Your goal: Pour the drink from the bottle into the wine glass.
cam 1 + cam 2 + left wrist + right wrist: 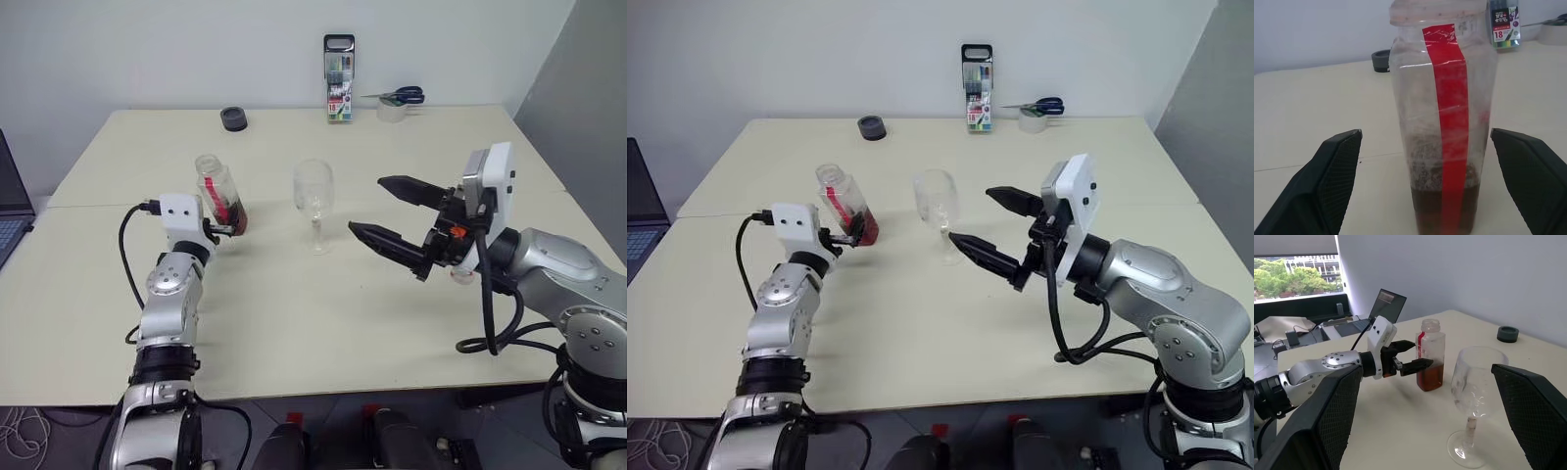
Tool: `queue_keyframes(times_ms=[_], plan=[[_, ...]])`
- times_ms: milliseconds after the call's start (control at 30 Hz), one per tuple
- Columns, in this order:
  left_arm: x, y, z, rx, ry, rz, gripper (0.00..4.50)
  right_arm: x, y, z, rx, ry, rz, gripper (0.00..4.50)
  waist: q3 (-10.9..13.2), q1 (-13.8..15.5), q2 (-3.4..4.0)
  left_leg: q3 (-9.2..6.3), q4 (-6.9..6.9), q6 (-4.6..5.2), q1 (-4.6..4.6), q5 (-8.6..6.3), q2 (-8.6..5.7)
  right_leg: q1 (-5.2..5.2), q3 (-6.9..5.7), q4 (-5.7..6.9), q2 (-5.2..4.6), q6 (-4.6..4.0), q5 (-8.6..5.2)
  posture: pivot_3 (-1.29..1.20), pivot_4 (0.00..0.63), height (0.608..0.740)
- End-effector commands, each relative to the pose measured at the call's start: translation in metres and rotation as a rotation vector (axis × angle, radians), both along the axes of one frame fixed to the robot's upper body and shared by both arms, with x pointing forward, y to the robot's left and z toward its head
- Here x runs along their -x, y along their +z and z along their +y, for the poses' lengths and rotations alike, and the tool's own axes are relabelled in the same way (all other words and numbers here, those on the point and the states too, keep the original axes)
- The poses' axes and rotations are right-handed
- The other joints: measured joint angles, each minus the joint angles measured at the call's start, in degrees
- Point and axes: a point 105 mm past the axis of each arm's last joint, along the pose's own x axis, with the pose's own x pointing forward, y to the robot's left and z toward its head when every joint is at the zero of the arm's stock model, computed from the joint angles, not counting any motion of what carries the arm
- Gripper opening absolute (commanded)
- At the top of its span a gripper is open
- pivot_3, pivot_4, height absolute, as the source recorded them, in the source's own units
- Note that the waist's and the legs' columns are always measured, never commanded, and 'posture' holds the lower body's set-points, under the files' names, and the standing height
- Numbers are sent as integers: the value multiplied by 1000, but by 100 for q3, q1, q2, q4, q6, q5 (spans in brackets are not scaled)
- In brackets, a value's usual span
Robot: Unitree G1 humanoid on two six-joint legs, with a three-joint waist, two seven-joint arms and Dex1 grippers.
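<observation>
Two robot hands work over a pale, smooth table (294, 323), and the job is at its first step: taking hold of the bottle. On the left, the left hand (1409, 356) has its two black fingers spread apart on either side of the bottle (219, 194), not yet pressing it as far as the views show. The bottle is small, clear, crinkly plastic with a wide open mouth and no cap on, a glossy red strip running down its side. The drink (1444, 215), dark reddish-brown, fills just the bottom part. The bottle stands upright on the table.

Just to the right of it, apart from it, stands the wine glass (313, 191): clear, with a rounded bowl, thin stem and round foot, and seemingly empty.

Further right, the right hand (390, 211) hangs above the table near the glass, its textured black fingers wide apart and holding nothing.

Next, the left fingers likely need to close firmly on the thin plastic without crushing it, then lift and tip the mouth over the bowl.
</observation>
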Motion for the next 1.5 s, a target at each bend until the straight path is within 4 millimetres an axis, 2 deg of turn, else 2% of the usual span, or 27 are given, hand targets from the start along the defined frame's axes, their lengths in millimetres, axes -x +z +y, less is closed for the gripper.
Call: queue_keyframes(times_ms=[33,267,367,600,867,1133,1233,1333,1500], plan=[[-11,12,1,-44,-17,-48,4500,6,10,0,-29,4,-34,4475,0,-2,-1,0,0,0,-1,0,0,0,-2,0,0,0,0,0,150,740],[-24,9,-1,-48,-38,-42,4500,5,7,-7,-45,-37,-14,4475,-1,-5,-1,1,1,1,-9,0,-7,-9,-4,0,-6,2,1,0,150,740],[-27,8,-2,-43,-38,-45,3907,4,4,-14,-50,-65,-1,4500,-1,-4,-1,-2,1,1,-13,0,-7,-11,-4,1,-7,2,1,0,150,740],[-29,2,-4,-31,-50,-46,1842,8,1,-20,-36,-90,-5,4500,-1,-16,-2,1,1,2,-12,0,-9,-13,-2,5,-9,2,1,0,150,740],[-29,2,-7,-33,-47,-52,1786,10,3,-23,-27,-132,-18,4500,-2,-14,-3,0,5,2,-12,0,-10,-13,0,9,-9,3,1,0,150,740],[-47,77,-43,-248,-178,-166,1786,-13,17,-24,-36,-269,-117,4500,15,-6,-33,-10,27,3,-26,1,-15,-15,-11,18,-8,3,1,0,150,740],[-51,115,-52,-334,-200,-236,1786,-21,18,-15,-44,-262,-159,4500,15,-17,-33,-4,33,4,-27,0,-23,-15,-10,17,-9,8,0,0,150,740],[-49,132,-60,-449,-236,-279,1786,-26,13,-8,-52,-247,-182,4500,15,-42,-33,4,33,5,-25,0,-27,-17,-3,19,-9,14,-3,0,150,740],[-40,141,-69,-664,-299,-324,1786,-27,-2,1,-44,-198,-218,4500,15,-45,-33,11,31,5,-28,0,-28,-35,7,30,-7,15,-3,0,150,740]])
